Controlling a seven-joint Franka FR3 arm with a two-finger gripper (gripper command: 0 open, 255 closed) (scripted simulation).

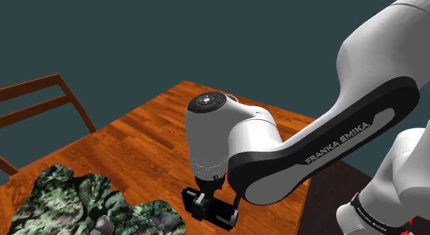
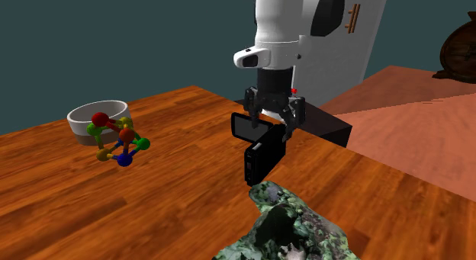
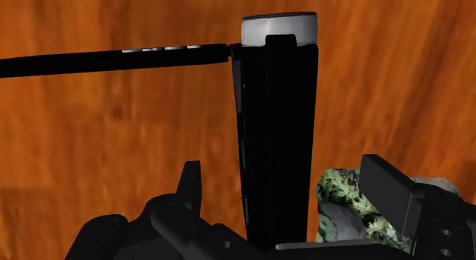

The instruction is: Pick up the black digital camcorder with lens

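The tool point(image 2: 271, 127) is spread astride the black camcorder point(image 2: 262, 158); neither finger touches it. A mossy rock point(image 2: 294, 224) lies beside the camcorder.

shoulder view behind arm point(image 1: 227, 130), second exterior view opposite, wrist view close over their shared table point(image 2: 175, 182)

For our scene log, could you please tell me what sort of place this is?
Probably a home dining area: a wooden table, a wooden chair beside it, and a bowl on the table.
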